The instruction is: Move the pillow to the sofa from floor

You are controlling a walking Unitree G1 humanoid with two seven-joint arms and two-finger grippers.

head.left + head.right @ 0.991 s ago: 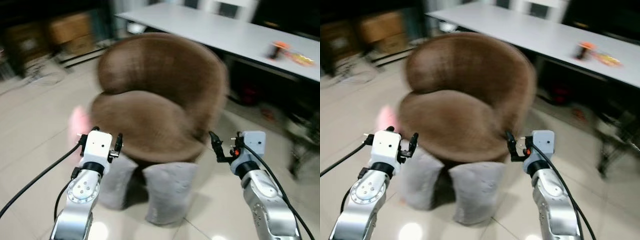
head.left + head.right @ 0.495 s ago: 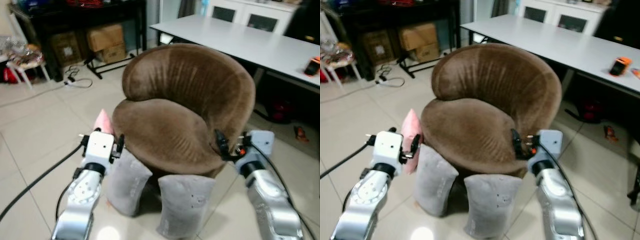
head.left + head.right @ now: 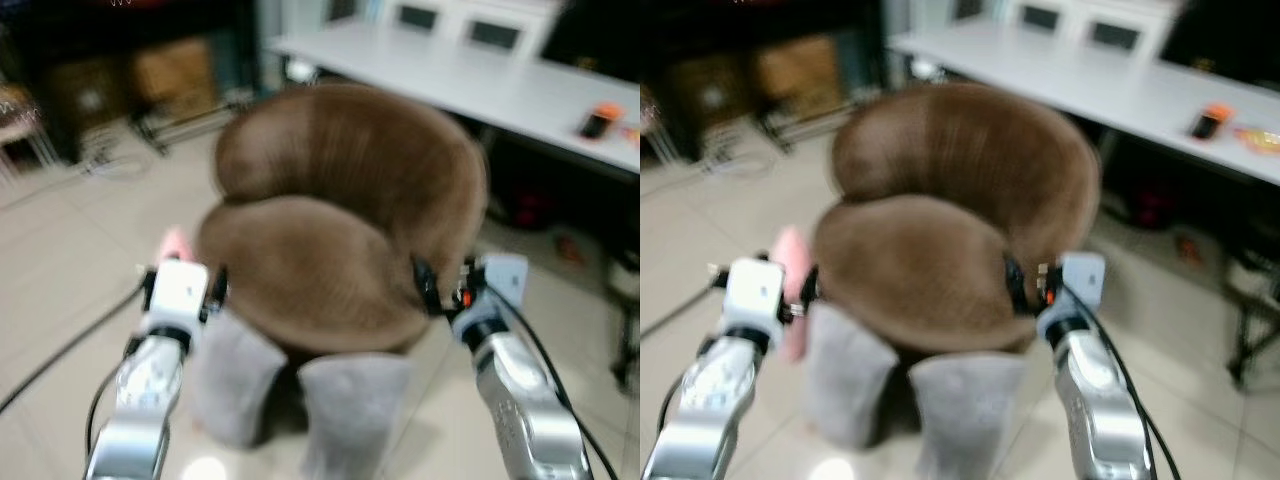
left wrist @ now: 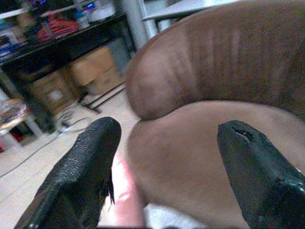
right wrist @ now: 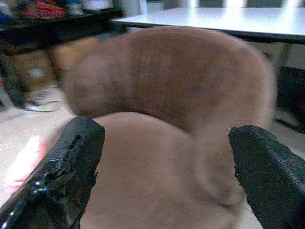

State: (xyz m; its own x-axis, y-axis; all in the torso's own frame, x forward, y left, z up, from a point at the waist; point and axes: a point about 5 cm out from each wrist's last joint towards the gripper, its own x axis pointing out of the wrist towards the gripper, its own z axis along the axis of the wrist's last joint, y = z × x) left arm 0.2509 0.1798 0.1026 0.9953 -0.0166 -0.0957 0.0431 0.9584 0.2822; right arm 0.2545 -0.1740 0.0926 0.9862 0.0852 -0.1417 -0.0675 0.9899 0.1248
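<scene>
Tiled floor (image 3: 60, 270) in a blurred living room, white surface (image 3: 480, 85) behind, dark shelving with cardboard boxes (image 3: 170, 70) at the back left. Left pincer (image 4: 167, 167) is raised in front of the robot, its two black fingers wide apart, gripping nothing; in the head views it sits at the left edge of the seat (image 3: 185, 290). Right pincer (image 5: 167, 176) is also raised, fingers spread wide, empty, at the right edge of the seat (image 3: 440, 290). Between and just beyond both pincers is the brown sofa (image 3: 330, 220), a round velvety armchair with a curved back and a round seat cushion. Pink pillow (image 3: 790, 290) stands on the floor against the sofa's left side, just beside the left pincer, partly hidden by it; touching or not, cannot tell. Left wrist view shows the pillow between the left finger and the seat. Two grey pillows stand against the sofa's front. Small orange object (image 3: 598, 120) lies on the surface at far right. Black cables run from both wrists.
</scene>
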